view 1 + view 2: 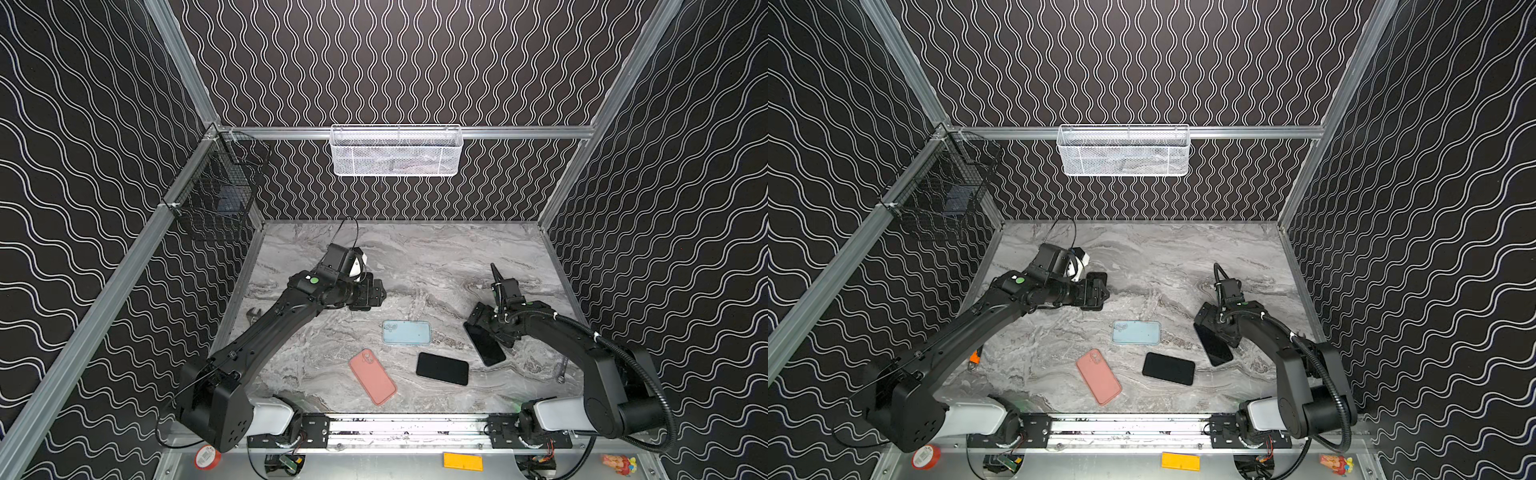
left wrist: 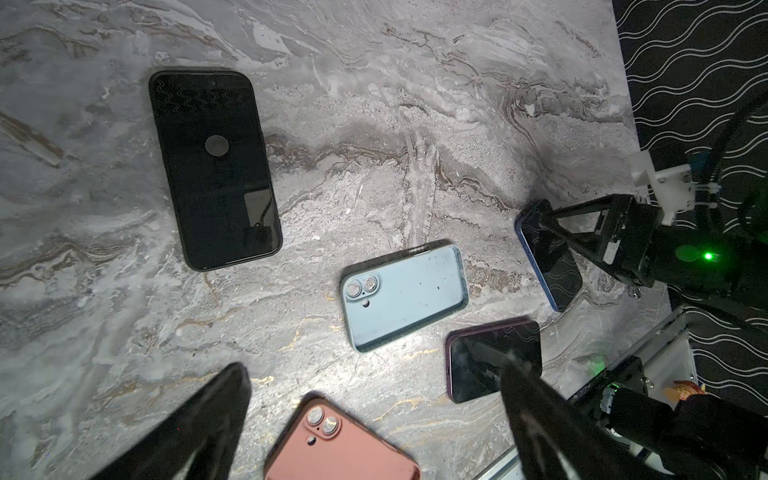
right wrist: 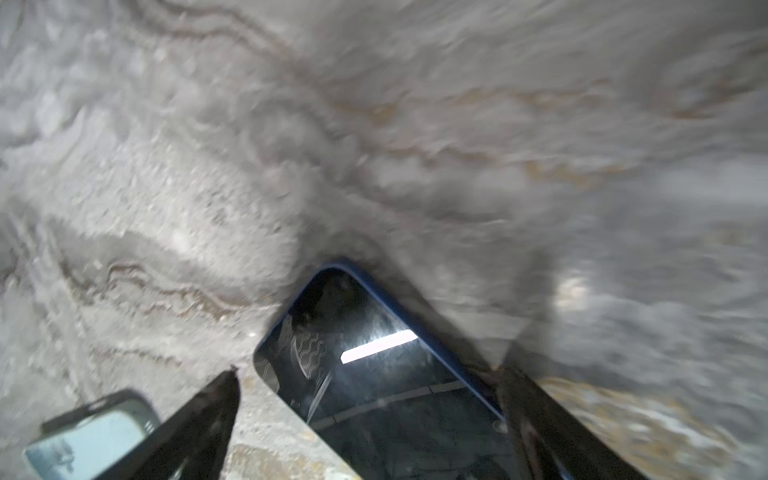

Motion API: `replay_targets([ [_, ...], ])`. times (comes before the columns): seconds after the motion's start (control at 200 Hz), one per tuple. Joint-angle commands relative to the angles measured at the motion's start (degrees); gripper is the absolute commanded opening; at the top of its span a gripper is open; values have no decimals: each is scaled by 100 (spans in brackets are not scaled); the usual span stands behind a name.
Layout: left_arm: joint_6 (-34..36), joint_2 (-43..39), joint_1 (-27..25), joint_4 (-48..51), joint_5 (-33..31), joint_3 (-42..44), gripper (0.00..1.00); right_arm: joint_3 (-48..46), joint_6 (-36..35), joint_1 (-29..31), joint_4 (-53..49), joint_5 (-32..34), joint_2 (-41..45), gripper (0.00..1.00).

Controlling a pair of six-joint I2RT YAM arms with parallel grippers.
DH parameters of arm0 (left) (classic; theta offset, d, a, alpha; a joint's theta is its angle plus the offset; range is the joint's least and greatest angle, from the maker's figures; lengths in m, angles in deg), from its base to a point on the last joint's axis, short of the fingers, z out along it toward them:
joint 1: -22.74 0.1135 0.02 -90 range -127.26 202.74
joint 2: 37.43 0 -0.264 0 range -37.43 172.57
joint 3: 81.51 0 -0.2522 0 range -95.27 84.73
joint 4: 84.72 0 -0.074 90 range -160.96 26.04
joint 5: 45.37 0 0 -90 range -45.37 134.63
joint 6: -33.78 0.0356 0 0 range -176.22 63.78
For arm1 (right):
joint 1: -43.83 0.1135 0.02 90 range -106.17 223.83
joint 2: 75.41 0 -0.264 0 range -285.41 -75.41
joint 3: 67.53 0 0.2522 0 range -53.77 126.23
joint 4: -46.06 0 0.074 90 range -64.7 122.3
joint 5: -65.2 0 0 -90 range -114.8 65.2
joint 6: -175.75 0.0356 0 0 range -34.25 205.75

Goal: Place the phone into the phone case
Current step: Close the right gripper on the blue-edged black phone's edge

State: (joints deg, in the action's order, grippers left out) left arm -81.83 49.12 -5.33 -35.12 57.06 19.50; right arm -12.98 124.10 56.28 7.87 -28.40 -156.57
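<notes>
Presently, the blue-rimmed black-screened phone (image 3: 386, 407) is straddled by the released right gripper (image 3: 368, 370); the pale-blue rectangular phone case (image 2: 405, 297) is seen ahead of the spread left gripper (image 2: 374, 368).

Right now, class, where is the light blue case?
In both top views the light blue case lies flat on the table, centred, just beyond the pink case and black phone.

Black wavy-line walls (image 1: 415, 62), grey marble tabletop (image 1: 415, 266), white mesh basket (image 1: 396, 163)
</notes>
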Motion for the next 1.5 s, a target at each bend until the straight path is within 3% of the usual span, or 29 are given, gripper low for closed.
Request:
replay_targets([
  [0.0,-144,99,-20,-370,1,-23,98,179,-145,65,202,-437,-128,100],
  [0.25,-4,727,-245,-345,194,-675,99,679,-168,65,-462,146,197,99],
  [0.42,235,1188,-624,-311,377,-1179,99,640,676,56,-1664,841,1008,100],
  [0.681,473,1624,-1089,-693,1045,-1347,98,-327,1666,57,-2327,306,2149,99],
  [0.911,478,1908,-1246,-779,1104,-1528,98,-644,1761,64,-2030,15,2117,99],
  [1.111,491,1923,-1251,-684,936,-1633,99,-1118,1878,65,-1198,-497,1936,99],
  [1.497,357,1873,-1228,-571,747,-1747,99,-828,1297,65,-433,-188,954,99],
])
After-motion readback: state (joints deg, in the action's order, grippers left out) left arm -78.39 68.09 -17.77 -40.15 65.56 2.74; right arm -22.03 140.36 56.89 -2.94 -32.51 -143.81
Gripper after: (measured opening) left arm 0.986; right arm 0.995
